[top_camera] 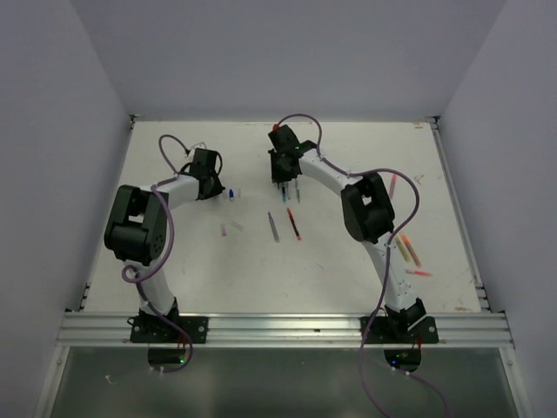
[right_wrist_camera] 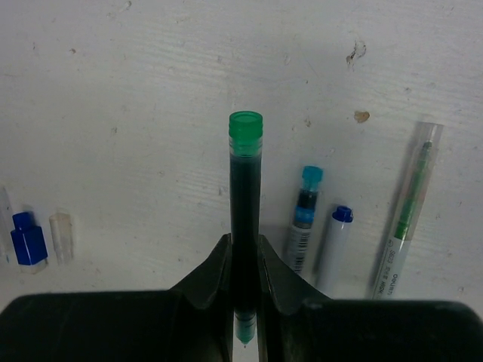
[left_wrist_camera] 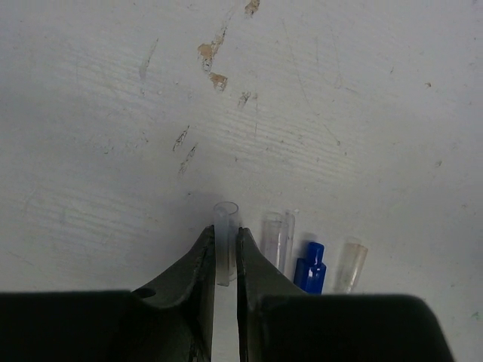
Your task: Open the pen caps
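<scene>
Far side of the white tabletop [top_camera: 348,279]: my left tool [left_wrist_camera: 225,237] is pressed together on a clear cap [left_wrist_camera: 226,215], a short see-through tube with its open rim pointing away from the fingers. Whether it touches the tabletop I cannot tell. Lined up just beside it lie a second clear cap [left_wrist_camera: 276,235], a squat blue cap [left_wrist_camera: 310,265] and a cloudy, faintly yellow cap [left_wrist_camera: 351,264].

To the right, my right tool [right_wrist_camera: 244,243] pinches a green pen [right_wrist_camera: 245,188] by its dark barrel, with the bright green end sticking out beyond the fingertips. Right of it on the tabletop lie a teal-ended pen [right_wrist_camera: 304,215], a white pen with a blue tip [right_wrist_camera: 336,245] and a clear-barrelled pen [right_wrist_camera: 411,204] with a green core.

Nearer, mid-tabletop, lie a purple-grey pen [top_camera: 273,226] and a red pen [top_camera: 294,224], close together. Orange and yellow pens [top_camera: 409,251] lie well apart to the right.
</scene>
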### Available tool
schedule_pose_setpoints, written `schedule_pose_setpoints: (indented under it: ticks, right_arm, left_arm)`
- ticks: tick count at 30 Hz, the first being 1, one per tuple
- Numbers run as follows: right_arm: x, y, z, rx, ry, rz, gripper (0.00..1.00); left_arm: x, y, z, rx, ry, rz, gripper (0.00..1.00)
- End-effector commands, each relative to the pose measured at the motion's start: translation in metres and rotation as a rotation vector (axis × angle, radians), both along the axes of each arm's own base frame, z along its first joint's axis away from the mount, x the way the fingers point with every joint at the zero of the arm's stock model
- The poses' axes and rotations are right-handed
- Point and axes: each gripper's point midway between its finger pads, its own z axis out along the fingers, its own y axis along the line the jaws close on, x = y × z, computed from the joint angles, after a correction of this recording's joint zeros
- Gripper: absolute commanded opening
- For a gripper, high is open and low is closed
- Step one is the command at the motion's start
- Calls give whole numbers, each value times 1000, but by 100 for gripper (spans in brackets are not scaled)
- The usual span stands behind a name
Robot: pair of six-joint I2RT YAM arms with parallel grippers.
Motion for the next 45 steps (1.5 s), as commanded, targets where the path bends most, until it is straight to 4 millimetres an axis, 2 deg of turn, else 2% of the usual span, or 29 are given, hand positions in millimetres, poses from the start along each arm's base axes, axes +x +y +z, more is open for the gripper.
schedule_pose_setpoints:
  ticks: [1, 7, 10, 15, 20, 34, 39, 45]
  right_arm:
    - [6, 8, 42, 28, -96, -14, 2]
    - [1, 10, 33, -5, -69, -13, 2]
    - [0, 3, 27, -35, -60, -38, 2]
    - [4, -10, 27, -108, -80, -66, 5]
    - [3, -20, 21, -168, -71, -68, 9]
    - [2, -25, 2, -207, -48, -56, 29]
    - [4, -25, 4, -203, -62, -45, 30]
    - [9, -21, 19, -185, -103, -20, 34]
  left_arm:
    - [8, -1, -2, -10, -10, -14, 15]
    - [8, -3, -1, -20, -12, -17, 16]
    - [8, -3, 2, -24, -17, -19, 19]
    - [6, -4, 2, -30, -14, -24, 26]
    - [4, -5, -2, -33, -5, -24, 29]
    - [0, -2, -4, -31, 9, -11, 43]
    - [-1, -2, 0, -41, -2, -6, 47]
    - [-3, -4, 9, -58, -17, -8, 51]
